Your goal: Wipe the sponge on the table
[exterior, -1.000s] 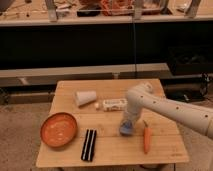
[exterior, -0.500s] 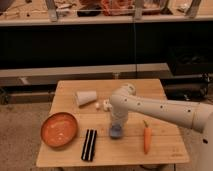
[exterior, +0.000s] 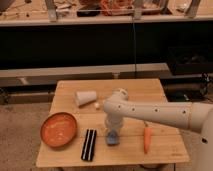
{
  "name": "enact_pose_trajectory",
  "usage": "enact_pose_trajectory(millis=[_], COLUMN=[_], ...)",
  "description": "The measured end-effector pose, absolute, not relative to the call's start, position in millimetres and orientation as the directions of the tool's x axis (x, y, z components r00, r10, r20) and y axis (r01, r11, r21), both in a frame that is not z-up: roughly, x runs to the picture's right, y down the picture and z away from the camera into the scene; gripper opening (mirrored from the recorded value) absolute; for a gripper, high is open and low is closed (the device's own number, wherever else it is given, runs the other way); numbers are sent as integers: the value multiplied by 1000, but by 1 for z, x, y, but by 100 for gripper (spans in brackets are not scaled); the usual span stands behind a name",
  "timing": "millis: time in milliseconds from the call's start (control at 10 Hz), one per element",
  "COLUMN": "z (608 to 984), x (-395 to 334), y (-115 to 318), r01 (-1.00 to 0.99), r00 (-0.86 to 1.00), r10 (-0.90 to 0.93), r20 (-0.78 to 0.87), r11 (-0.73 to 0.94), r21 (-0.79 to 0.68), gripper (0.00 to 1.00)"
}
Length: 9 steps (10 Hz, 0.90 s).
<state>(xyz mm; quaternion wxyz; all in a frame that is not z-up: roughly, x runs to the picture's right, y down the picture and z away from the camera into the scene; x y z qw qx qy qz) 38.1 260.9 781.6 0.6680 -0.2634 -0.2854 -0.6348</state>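
Gripper points down over the front-middle of the bench, jaws closed on the sponge from above (the gap between them is hidden by the wrist). Sponge lies flat on the wood, long axis roughly front-to-back as far as can be told. Black ribbed block sits just camera-left of it, carrot camera-right, orange bowl further left, none touching it.

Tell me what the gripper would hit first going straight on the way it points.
The sponge: the gripper points down right above it, apparently touching it, with the table directly beneath. Contact is hard to confirm from this view.
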Motion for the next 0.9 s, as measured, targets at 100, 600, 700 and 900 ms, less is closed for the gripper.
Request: enact_pose_trajectory(millis=[100,600,700,900], z=[774,760,758,751], x=[37,64,77,106], y=[270,308,309,308], r01=[999,997,998,997], r00=[10,-33,-20,23], r10=[-694,-674,-674,-688], r20=[719,738,738,726], r11=[42,26,37,72], r21=[26,68,60,36], gripper=[7,7,7,7])
